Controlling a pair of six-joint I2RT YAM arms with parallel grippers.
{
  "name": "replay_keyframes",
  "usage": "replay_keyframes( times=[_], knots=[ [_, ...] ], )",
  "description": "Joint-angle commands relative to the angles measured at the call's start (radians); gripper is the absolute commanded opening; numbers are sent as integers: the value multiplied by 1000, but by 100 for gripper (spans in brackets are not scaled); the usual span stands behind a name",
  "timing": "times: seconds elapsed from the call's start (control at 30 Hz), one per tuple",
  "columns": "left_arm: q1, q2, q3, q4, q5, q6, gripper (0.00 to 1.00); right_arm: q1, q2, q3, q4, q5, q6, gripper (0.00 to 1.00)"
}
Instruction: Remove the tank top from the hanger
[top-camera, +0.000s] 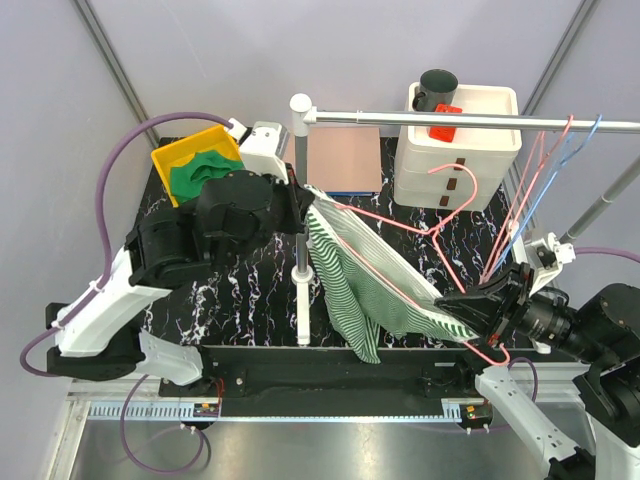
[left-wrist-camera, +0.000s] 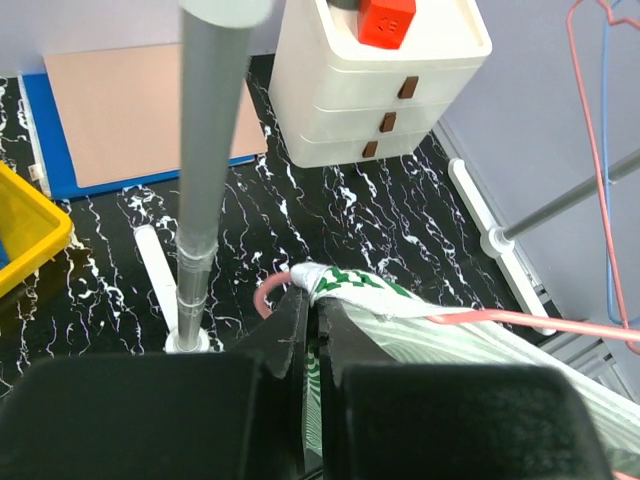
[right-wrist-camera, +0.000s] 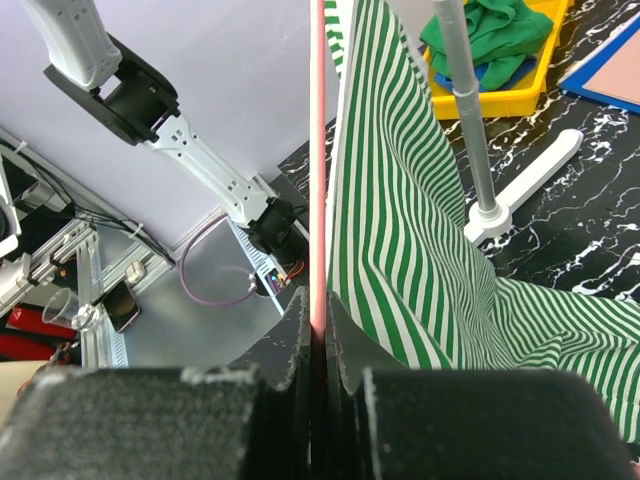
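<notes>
Left claw: we had it clenched on the tank top, at the bunched shoulder by the tip of the hanger, likely to pull cloth off.
Right claw: clamped on the pink hanger wire, bracing it, we reckoned.
Tank top: stretched along the hanger between both claws, above the surface, not yet free.

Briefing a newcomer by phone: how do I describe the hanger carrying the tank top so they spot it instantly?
Find the silver overhead rail. Below it, off the rail, a pink wire hanger slants inside a green-and-white striped tank top. The other hangers, pink and blue, hang bare at the rail's right end.
</notes>
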Motion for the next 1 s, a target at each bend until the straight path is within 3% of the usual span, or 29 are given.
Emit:
replay_keyframes(
  times=[0.0, 0.3, 0.6, 0.83, 0.97],
  knots=[
    [34, -68, 48, 44, -161, 34, 0, -2, -30, 2, -42, -87, 8, 0],
    [57, -80, 39, 85, -178, 79, 0, -2, -53, 17, -62, -125, 11, 0],
    [80, -62, 40, -14, -171, 39, 0, 0, -93, 40, 40, -38, 81, 0],
    [130, -39, 83, -70, -47, -33, 0, 0, -105, 46, 76, 13, 103, 0],
    [133, -42, 30, -76, 15, -68, 0, -2, -122, 32, 125, 52, 146, 0]
  ],
)
